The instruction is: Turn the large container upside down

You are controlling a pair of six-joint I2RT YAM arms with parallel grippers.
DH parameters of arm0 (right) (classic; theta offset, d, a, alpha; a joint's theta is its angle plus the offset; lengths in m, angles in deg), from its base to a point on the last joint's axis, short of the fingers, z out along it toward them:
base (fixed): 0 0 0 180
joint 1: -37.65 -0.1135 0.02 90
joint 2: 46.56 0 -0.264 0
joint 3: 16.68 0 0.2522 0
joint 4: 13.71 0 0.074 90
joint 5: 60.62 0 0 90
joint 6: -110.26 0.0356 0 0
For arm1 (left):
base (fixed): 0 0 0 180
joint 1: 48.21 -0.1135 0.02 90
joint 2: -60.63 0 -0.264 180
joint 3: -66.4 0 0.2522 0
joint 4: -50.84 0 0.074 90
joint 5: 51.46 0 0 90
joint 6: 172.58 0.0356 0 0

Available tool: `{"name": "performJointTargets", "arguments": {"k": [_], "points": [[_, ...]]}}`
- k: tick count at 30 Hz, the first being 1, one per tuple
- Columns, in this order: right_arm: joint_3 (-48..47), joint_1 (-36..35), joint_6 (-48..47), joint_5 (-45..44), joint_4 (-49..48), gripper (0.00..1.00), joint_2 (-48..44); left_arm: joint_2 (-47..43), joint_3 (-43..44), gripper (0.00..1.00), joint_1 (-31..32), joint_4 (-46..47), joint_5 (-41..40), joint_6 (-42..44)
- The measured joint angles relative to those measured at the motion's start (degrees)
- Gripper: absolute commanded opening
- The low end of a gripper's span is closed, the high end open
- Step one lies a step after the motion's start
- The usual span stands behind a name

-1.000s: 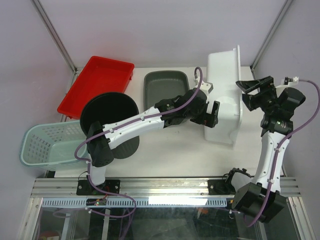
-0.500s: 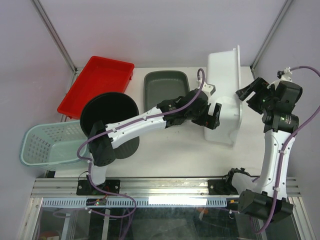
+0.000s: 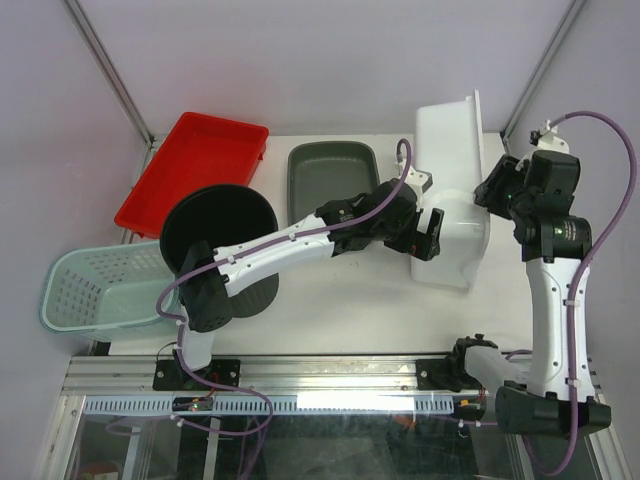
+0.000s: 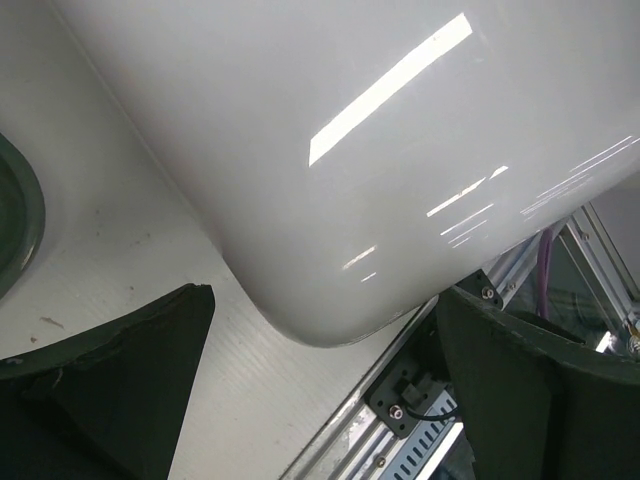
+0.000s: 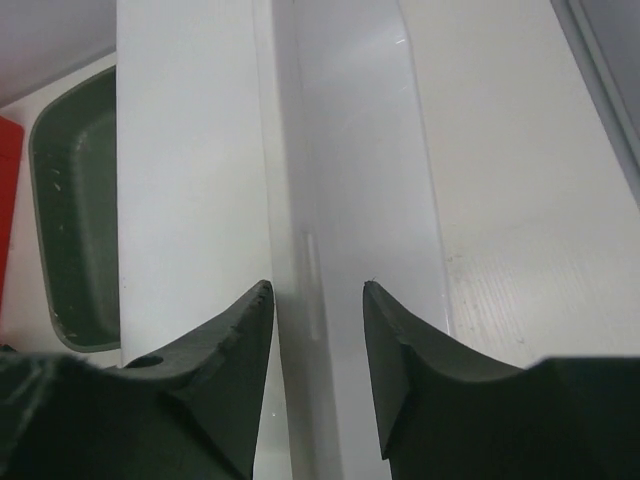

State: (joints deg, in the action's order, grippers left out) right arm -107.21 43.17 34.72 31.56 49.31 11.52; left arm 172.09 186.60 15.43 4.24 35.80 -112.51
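The large white container point(image 3: 448, 150) lies tipped on its side at the right of the table, its rim facing right. My left gripper point(image 3: 432, 232) is open against its smooth left outer wall near the front corner. In the left wrist view the wall point(image 4: 400, 130) fills the frame above the spread fingers of my left gripper point(image 4: 322, 295). My right gripper point(image 3: 490, 190) is closing on the container's right rim. In the right wrist view its gripper point(image 5: 318, 290) straddles the white rim point(image 5: 300, 150), with a gap only on the right side.
A dark grey tub point(image 3: 328, 175) sits left of the container and shows in the right wrist view point(image 5: 70, 220). A red tray point(image 3: 195, 165), a black round bin point(image 3: 218, 228) and a teal basket point(image 3: 95, 290) stand at the left. The table's front rail point(image 4: 420, 420) is near.
My right arm has turned and its gripper has come over the container's rim. My left gripper has hardly moved against the container's wall.
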Motion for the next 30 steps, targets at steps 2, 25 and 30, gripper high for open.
{"name": "performJointTargets", "arguments": {"k": [2, 25, 30], "points": [[-1.1, -1.9, -0.9, -3.0, 0.9, 0.43, 0.5, 0.1, 0.0, 0.99, 0.0, 0.0, 0.2, 0.0], [-3.0, -9.6, -5.1, -19.3, 3.4, 0.0, 1.4, 2.8, 0.0, 0.99, 0.0, 0.4, 1.6, 0.0], [-1.8, -9.5, -3.3, -17.9, 2.7, 0.0, 0.0, 2.6, -0.1, 0.99, 0.0, 0.5, 1.6, 0.0]]}}
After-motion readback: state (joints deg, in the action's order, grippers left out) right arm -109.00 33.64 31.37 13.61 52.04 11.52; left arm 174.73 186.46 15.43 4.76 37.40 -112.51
